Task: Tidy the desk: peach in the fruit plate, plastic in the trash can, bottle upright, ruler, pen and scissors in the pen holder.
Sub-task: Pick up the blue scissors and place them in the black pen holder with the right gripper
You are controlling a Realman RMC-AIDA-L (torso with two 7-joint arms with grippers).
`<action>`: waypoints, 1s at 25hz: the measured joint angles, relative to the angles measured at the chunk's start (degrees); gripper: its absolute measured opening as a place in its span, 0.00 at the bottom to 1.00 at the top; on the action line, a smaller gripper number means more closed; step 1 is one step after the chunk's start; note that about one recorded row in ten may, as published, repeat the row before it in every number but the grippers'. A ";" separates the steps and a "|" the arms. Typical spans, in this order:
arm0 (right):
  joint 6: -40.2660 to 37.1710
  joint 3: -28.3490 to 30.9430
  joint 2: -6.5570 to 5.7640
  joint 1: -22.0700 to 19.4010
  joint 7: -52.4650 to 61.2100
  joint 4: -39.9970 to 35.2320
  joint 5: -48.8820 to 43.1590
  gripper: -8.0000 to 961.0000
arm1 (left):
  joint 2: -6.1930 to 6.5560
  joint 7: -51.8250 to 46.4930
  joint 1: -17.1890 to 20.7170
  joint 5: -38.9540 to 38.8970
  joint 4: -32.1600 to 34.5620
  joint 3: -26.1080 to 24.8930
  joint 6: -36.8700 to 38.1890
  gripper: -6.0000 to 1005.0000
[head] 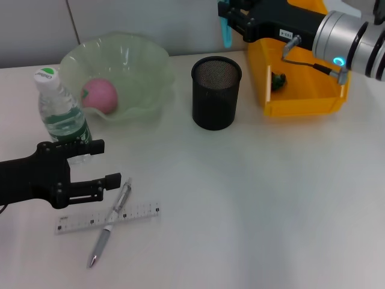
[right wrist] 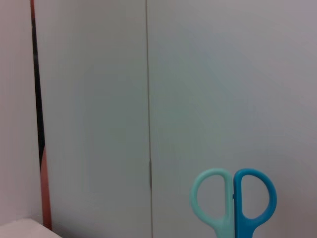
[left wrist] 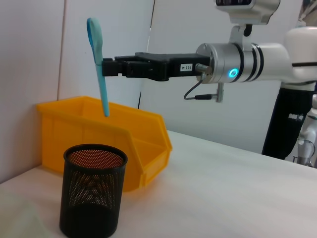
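My right gripper (head: 227,13) is shut on blue scissors (head: 226,31) and holds them high in the air behind the black mesh pen holder (head: 216,93). In the left wrist view the scissors (left wrist: 99,69) hang blade-down from that gripper (left wrist: 108,67), above and beyond the pen holder (left wrist: 93,191). The right wrist view shows only the scissors' handles (right wrist: 233,201). My left gripper (head: 108,162) is open and empty beside the upright bottle (head: 60,108). A clear ruler (head: 108,218) and a pen (head: 111,221) lie crossed just in front of it. A pink peach (head: 99,95) lies in the green plate (head: 144,66).
A yellow bin (head: 301,102) stands at the back right with a small dark object (head: 278,80) inside; it also shows in the left wrist view (left wrist: 133,144). A pale wall runs behind the table.
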 joint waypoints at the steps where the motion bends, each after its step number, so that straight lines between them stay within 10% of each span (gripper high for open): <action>1: 0.08 -0.24 0.03 0.14 -1.34 0.99 1.18 0.22 | 0.00 0.00 0.00 0.00 0.00 0.00 0.00 0.81; 25: 0.20 -3.50 0.19 1.01 -20.72 15.83 14.44 0.22 | 0.07 -2.24 -1.13 0.05 -0.10 -0.09 -1.12 0.81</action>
